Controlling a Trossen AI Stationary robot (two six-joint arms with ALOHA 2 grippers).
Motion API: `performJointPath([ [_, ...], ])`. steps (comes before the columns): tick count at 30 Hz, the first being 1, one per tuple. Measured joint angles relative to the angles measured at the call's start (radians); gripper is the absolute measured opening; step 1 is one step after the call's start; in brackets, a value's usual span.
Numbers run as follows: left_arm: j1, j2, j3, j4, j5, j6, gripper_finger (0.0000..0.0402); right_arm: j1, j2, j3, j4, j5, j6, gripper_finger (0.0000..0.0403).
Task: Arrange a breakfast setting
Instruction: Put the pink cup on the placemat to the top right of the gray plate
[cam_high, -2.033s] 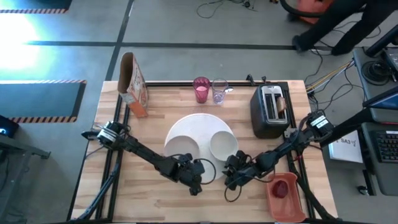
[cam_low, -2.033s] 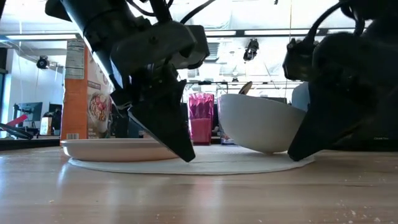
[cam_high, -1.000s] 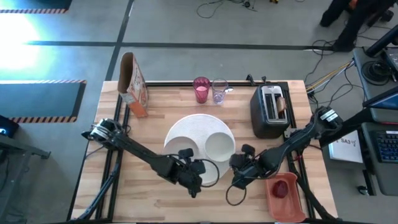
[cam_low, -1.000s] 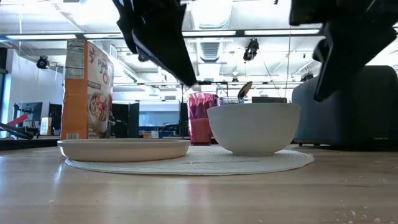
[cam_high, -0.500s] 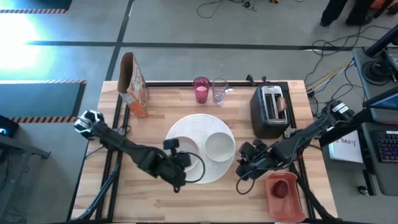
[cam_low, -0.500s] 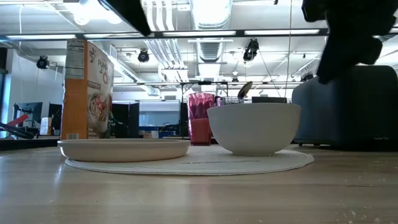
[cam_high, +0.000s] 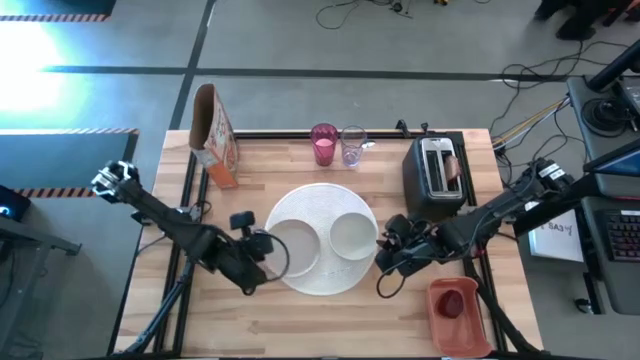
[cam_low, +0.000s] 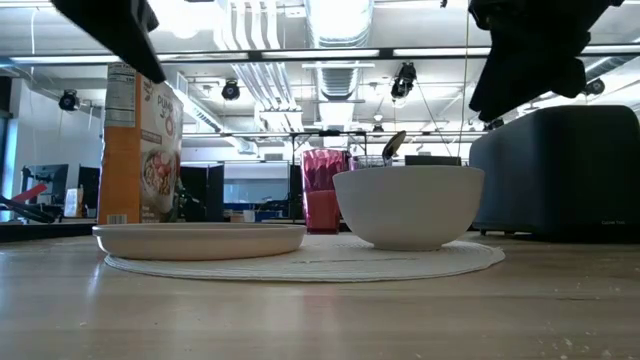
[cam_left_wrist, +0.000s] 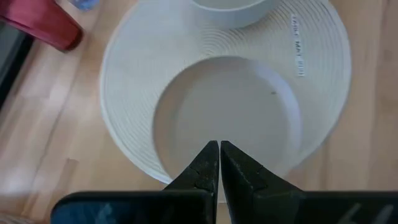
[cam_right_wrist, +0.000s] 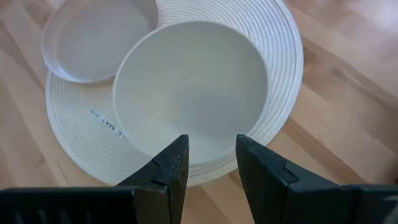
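Note:
A small white plate (cam_high: 295, 248) and a white bowl (cam_high: 352, 236) rest side by side on a large round white ribbed mat (cam_high: 322, 205); both stand flat on it in the low view, the plate (cam_low: 198, 240) left of the bowl (cam_low: 408, 205). My left gripper (cam_high: 270, 252) hovers shut above the small plate's left rim (cam_left_wrist: 219, 149). My right gripper (cam_high: 379, 252) hovers open above the bowl's right rim (cam_right_wrist: 211, 144). Neither touches anything. A pink cup (cam_high: 323, 145) and a clear glass (cam_high: 352, 146) stand at the far edge.
A cereal box (cam_high: 215, 135) stands at the far left. A black toaster (cam_high: 435, 178) with toast (cam_high: 452, 165) in a slot stands at the far right. A red tray (cam_high: 458, 312) with a small red fruit sits at the near right corner. Bare wood lies along the near edge.
Both grippers have risen from table height. My left gripper has drawn back toward the table's left edge, and my right gripper toward the right and far side. The plate and the bowl now stand flat on the mat; the bowl was tilted before.

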Motion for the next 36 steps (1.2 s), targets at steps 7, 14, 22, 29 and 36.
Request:
performJointPath([
  [7,0.017,-0.256,-0.244,0.182,-0.002,0.075,0.0000,-0.028,0.013,-0.001,0.002,0.056,0.034,0.0123],
  [14,0.018,-0.496,-0.424,0.474,-0.077,0.041,0.0000,-0.090,0.017,-0.001,0.002,0.082,-0.032,0.0123],
  [22,0.020,-0.594,-0.516,0.655,-0.427,0.118,0.0000,-0.091,0.017,0.007,0.002,-0.004,-0.177,0.0123],
  [29,0.021,-0.571,-0.497,0.655,-0.516,0.054,0.0000,-0.091,0.017,0.007,0.002,-0.086,-0.204,0.0123],
  [36,0.021,-0.528,-0.487,0.648,-0.476,0.032,0.0000,-0.111,0.014,0.008,0.006,-0.117,-0.205,0.0123],
])
